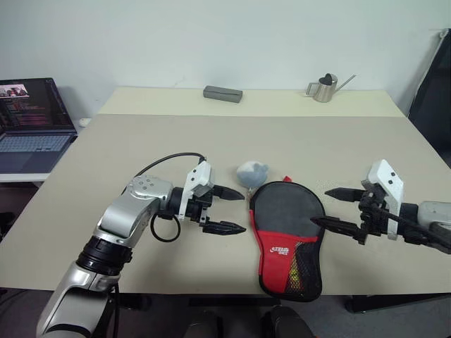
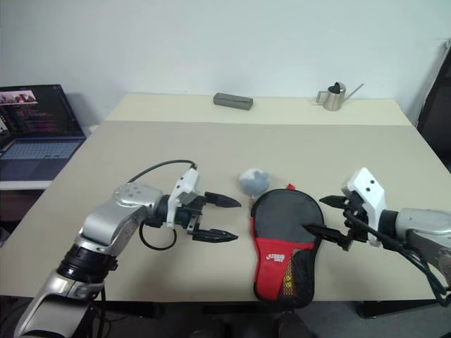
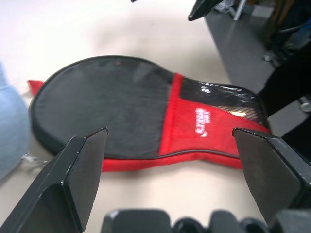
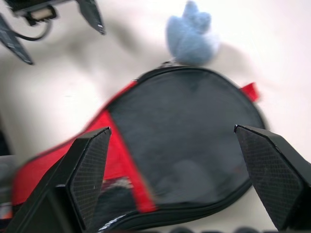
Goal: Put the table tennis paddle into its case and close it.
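Note:
The case (image 1: 287,232) lies flat near the table's front edge, black on its round part and red with a white logo and a mesh pocket toward the front. Its zip edge looks shut all round. The table tennis paddle is hidden. My left gripper (image 1: 243,210) hovers just left of the case, open and empty, pointing at it. On the case's right side my right gripper (image 1: 320,207) is open and empty, with its lower fingertip over the case's edge. In the wrist views the case (image 3: 121,111) (image 4: 184,141) lies between each pair of open fingers.
A pale blue soft lump (image 1: 251,172) touches the case's far rim. A grey box (image 1: 223,94) and a metal watering can (image 1: 324,88) stand at the table's back. A laptop (image 1: 32,123) sits on a side surface at the left.

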Controlling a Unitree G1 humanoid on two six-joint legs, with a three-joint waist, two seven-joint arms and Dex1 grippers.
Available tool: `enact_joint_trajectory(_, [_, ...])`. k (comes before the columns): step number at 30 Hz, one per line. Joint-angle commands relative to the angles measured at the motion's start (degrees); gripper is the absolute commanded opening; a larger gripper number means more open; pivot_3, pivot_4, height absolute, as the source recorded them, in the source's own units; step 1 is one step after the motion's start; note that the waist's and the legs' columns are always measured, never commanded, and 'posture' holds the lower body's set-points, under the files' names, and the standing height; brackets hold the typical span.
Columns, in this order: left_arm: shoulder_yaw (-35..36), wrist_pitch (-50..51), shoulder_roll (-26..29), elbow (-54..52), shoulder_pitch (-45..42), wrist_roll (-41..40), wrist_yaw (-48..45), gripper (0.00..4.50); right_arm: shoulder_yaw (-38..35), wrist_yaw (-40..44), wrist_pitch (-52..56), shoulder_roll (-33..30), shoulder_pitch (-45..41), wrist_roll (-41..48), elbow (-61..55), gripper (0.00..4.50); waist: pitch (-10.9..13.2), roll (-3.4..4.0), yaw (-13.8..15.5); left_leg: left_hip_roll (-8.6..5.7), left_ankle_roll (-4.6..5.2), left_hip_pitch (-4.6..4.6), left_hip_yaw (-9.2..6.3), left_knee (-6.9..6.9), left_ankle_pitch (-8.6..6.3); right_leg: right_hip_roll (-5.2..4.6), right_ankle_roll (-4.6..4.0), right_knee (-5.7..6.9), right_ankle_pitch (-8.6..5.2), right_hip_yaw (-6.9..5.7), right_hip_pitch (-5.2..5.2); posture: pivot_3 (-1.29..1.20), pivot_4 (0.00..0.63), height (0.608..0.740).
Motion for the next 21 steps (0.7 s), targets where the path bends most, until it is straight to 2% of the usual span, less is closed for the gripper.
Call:
enact_joint_trajectory(1, [3.03,-1.57,-0.65,1.70,-1.60,0.41,1.81,4.50,3.55,-0.02,-2.92,2.06,-4.03,-3.34,1.74,4.46,0.00,0.00,0.00,0.00,0.00,0.00,0.00,0.00,0.00,-0.01,0.00,0.00,0.00,0.00,0.00,0.00,0.150,0.740])
enact_joint_trajectory(5, [5.54,-4.24,2.28,4.49,-2.06,0.55,-0.62,4.50,8.15,0.93,-8.13,5.74,-7.70,-8.27,4.35,4.46,0.01,-0.01,-0.07,0.04,-0.01,-0.02,-0.03,-0.01,0.00,-0.16,-0.01,0.01,0.00,-0.02,-0.04,0.00,0.150,0.740])
enact_joint_trajectory(10, [8.50,-6.05,3.54,9.61,-3.93,1.68,0.98,4.50,11.16,5.45,-15.44,9.00,-8.64,-11.89,7.38,4.46,0.01,-0.02,0.13,-0.02,-0.01,-0.05,-0.03,0.01,0.00,-0.21,-0.01,-0.03,0.00,-0.07,-0.05,0.00,0.150,0.740])
enact_joint_trajectory(16, [9.74,-6.44,3.67,10.64,-3.91,2.52,2.06,4.50,13.59,14.79,-13.89,9.11,-9.30,-9.16,9.91,4.46,0.01,-0.02,0.17,-0.04,-0.01,-0.08,-0.06,0.01,0.00,-0.26,-0.01,-0.04,0.00,-0.09,-0.06,0.00,0.150,0.740])
enact_joint_trajectory(21, [9.40,-6.47,3.62,10.22,-3.96,2.80,1.85,4.50,18.78,16.78,-18.47,10.74,-11.20,-16.11,15.68,4.46,0.01,-0.02,0.05,-0.03,-0.01,-0.04,-0.05,0.02,0.00,-0.26,-0.02,0.01,0.01,-0.08,-0.05,0.00,0.150,0.740])
